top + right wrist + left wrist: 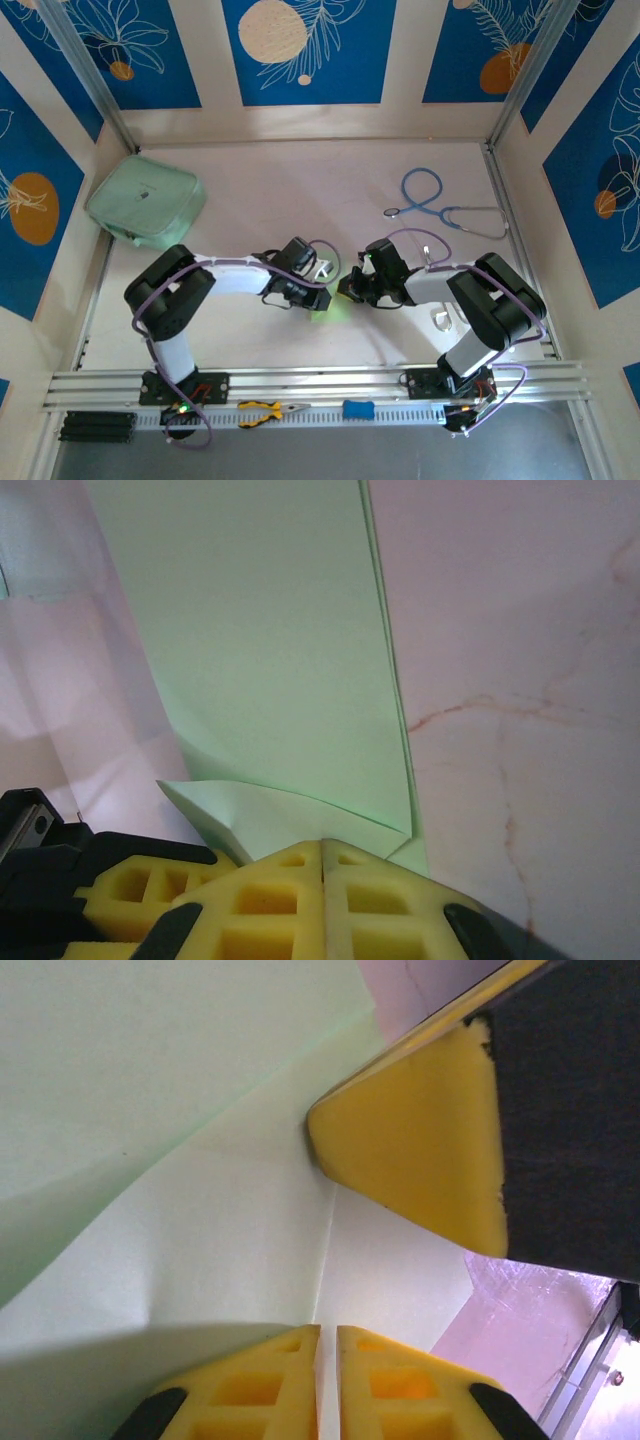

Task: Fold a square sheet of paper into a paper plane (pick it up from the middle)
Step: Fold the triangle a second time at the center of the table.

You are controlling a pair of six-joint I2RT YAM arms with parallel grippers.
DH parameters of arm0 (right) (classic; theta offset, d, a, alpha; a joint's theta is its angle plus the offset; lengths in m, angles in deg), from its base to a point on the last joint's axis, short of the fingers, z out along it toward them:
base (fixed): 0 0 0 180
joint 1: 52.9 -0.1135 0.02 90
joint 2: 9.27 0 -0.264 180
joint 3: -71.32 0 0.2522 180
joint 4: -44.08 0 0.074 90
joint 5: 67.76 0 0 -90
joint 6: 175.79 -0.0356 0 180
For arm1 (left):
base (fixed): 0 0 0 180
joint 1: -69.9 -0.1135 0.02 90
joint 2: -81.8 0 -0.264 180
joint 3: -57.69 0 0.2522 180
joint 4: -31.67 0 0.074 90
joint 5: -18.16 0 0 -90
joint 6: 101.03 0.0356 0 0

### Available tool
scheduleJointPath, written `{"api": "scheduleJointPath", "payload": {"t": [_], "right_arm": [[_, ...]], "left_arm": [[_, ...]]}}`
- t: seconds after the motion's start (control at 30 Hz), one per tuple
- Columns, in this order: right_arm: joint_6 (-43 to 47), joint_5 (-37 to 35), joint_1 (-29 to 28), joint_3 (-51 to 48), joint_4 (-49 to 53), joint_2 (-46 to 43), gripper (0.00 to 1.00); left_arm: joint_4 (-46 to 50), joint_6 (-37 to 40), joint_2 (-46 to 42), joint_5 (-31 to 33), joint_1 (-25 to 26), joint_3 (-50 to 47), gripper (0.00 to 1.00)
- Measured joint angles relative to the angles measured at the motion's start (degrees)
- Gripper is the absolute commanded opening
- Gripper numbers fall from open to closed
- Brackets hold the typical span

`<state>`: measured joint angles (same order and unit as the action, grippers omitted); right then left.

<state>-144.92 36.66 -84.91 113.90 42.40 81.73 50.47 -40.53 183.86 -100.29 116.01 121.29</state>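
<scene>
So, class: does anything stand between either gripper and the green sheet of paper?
Nothing visible does. The left gripper is slightly open over the square sheet of paper and the right gripper is shut right at it, seemingly pinching its folded edges, with no other object in between.

Top view: both arms elbow outward, forearms converging at frame centre, left gripper point(320, 296) and right gripper point(350, 287) nearly tip to tip. Right jaws sit pressed together at its wrist view's bottom edge. Left jaws are slightly open, with a clear gap.
</scene>
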Motion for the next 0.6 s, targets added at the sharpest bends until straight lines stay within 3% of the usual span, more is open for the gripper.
{"api": "scheduleJointPath", "payload": {"t": [0.6], "right_arm": [[0.20, 0.61, 0.44, 0.00, 0.33, 0.00, 0.00]], "left_arm": [[2.97, 0.04, -5.07, 0.63, -0.09, -4.48, 0.13]]}}
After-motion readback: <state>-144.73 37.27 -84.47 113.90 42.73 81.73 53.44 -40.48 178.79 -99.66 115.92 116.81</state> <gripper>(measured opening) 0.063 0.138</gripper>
